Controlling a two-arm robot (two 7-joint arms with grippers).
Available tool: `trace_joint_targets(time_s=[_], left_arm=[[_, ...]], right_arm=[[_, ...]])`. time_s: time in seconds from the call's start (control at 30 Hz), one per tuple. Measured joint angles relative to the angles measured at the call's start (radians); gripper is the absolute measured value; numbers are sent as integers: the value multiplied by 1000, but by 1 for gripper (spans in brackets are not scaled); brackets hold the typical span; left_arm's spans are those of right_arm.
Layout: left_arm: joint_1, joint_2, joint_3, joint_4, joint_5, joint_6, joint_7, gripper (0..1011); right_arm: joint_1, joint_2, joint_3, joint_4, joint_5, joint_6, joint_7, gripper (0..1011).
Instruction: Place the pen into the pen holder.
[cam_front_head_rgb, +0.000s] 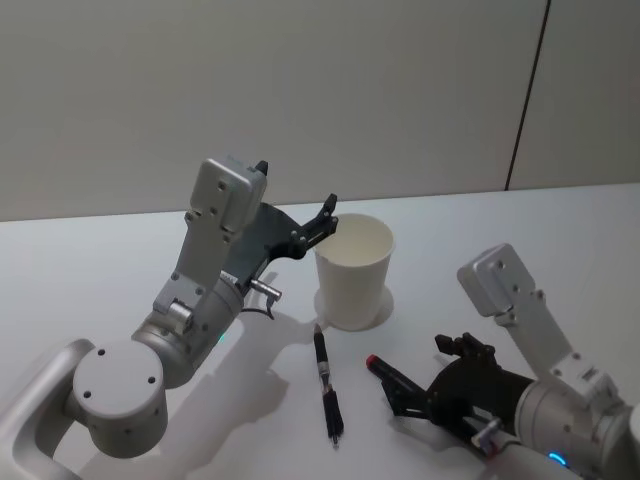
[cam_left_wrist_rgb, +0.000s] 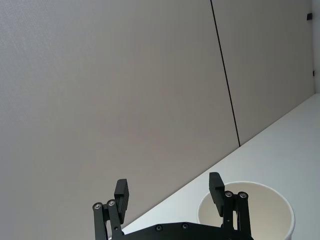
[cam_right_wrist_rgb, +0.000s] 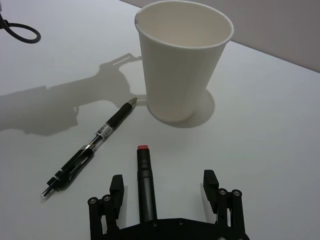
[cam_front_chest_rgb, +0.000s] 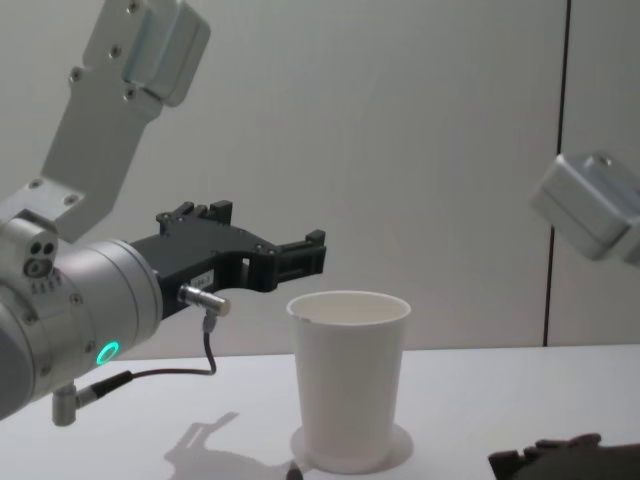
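The pen holder (cam_front_head_rgb: 355, 268) stands upright on the white table (cam_front_head_rgb: 560, 230). On the robot's side of it lies the pen (cam_right_wrist_rgb: 145, 182), its red cap toward the pen holder. It sits between the spread, released fingers of the right gripper (cam_right_wrist_rgb: 163, 181) and touches neither. A ballpoint pen (cam_right_wrist_rgb: 94, 146) lies alongside, its tip near the pen holder's base. The left gripper (cam_left_wrist_rgb: 169, 192) hangs raised beside the pen holder's rim, jaws apart.
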Motion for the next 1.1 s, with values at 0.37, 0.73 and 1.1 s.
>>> trace_joint_targets(time_s=[0.37, 0.73, 1.1], left_arm=[[0, 0, 0, 0, 0, 0, 0, 1001], [0, 0, 0, 0, 0, 0, 0, 1001], [0, 0, 0, 0, 0, 0, 0, 1001]], right_arm=[[13, -19, -2, 28, 3, 15, -7, 1001], [20, -40, -4, 59, 15, 18, -25, 1001], [22, -51, -4, 72, 26, 16, -34, 907]])
